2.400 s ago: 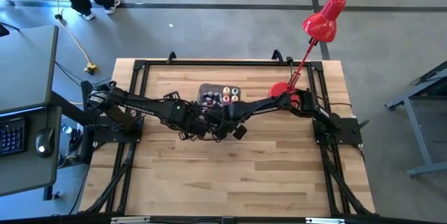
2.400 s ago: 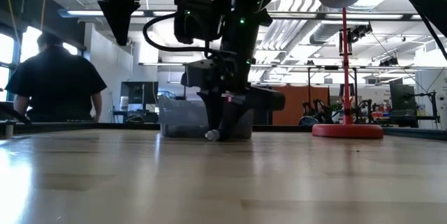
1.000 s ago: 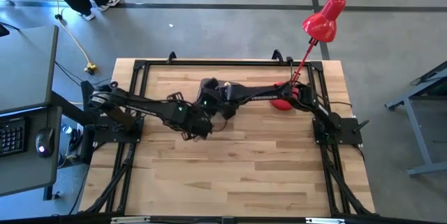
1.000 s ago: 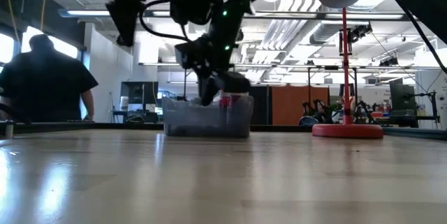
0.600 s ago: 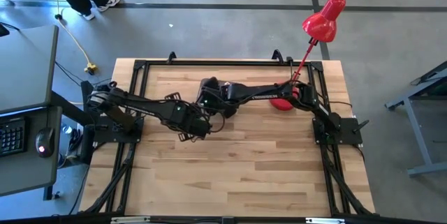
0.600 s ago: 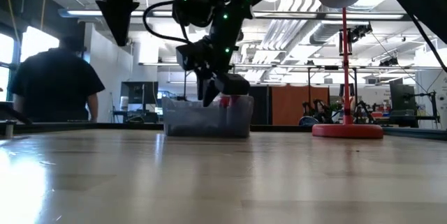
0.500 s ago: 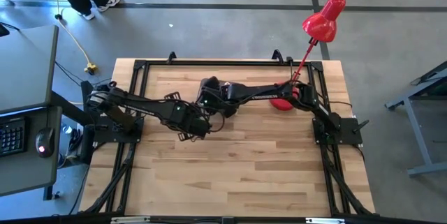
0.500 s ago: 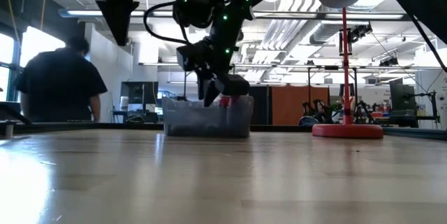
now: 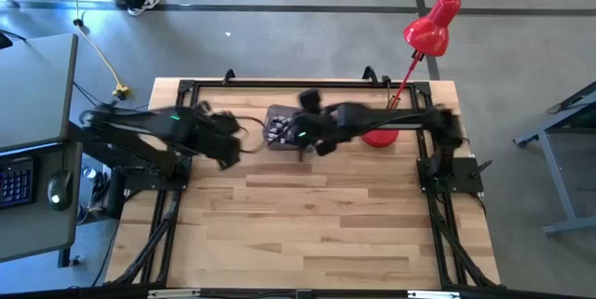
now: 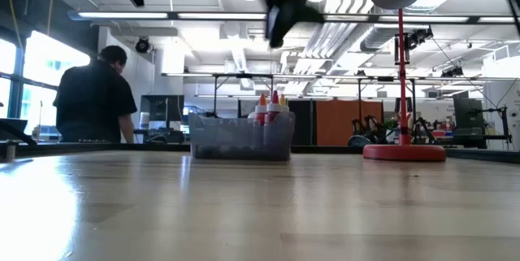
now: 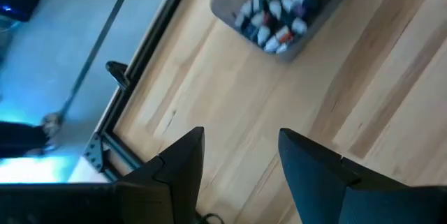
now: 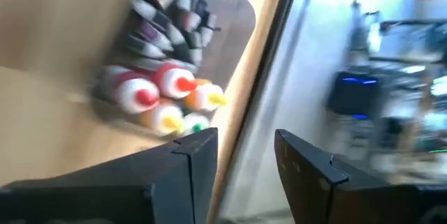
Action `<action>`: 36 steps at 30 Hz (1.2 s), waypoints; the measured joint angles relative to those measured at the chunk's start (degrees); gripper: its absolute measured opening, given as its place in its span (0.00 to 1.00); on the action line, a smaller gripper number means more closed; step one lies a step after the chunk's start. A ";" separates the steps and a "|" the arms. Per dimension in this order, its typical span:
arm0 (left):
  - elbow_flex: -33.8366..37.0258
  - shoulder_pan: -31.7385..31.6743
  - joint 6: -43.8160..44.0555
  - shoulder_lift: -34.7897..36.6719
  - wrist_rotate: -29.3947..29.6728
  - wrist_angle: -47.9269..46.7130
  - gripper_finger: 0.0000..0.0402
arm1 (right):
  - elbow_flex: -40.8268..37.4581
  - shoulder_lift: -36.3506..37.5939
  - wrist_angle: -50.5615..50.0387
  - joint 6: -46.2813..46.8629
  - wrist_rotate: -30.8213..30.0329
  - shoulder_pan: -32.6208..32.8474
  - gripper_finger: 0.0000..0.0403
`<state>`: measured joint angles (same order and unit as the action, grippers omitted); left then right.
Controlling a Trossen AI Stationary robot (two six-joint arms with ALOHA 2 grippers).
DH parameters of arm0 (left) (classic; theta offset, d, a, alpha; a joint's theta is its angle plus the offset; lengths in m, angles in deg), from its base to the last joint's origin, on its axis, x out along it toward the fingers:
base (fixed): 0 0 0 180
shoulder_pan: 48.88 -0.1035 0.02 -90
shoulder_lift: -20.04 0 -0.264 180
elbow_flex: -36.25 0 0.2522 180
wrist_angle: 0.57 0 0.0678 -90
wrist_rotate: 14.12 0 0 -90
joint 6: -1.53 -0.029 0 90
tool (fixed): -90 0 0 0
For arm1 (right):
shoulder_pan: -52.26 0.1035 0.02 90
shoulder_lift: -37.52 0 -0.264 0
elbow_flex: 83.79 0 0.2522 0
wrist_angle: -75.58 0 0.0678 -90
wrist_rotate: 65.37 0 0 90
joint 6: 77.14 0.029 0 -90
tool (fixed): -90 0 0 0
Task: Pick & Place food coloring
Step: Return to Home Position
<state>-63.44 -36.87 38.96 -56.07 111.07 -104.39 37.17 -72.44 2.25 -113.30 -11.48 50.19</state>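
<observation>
Food coloring (image 11: 279, 16), slim vials (image 12: 166, 23), stubby bright-tipped bottles (image 12: 162, 100)

No legible text or labels anywhere.

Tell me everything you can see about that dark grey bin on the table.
The dark grey rectangular plastic bin sits flat on the wooden table near its far edge, apart from the red desk lamp's base. Open-topped, with walls that look slightly see-through, it holds many small food coloring bottles; red-tipped ones stand above its rim. Nothing else touches it.
</observation>
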 joint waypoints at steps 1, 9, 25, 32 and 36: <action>0.09 0.02 0.26 2.08 0.22 0.04 0.45 | 0.00 2.61 -2.27 3.16 2.15 -0.03 0.34; 15.25 3.40 -1.68 23.78 3.24 13.49 0.45 | -13.84 30.33 -6.96 12.75 39.19 -5.35 0.34; 62.43 7.50 -25.62 57.88 -2.74 73.12 0.45 | -81.61 95.57 49.43 24.14 62.03 -7.30 0.34; 70.59 7.50 -27.38 68.26 -3.90 78.91 0.45 | -94.47 107.30 63.81 27.47 61.38 -7.32 0.34; 77.79 7.50 -31.02 72.67 -7.57 86.87 0.45 | -98.60 109.39 66.84 30.58 55.32 -7.32 0.34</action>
<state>14.35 -29.37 7.94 16.60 103.51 -17.52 -61.43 36.95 69.09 -82.72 43.83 42.87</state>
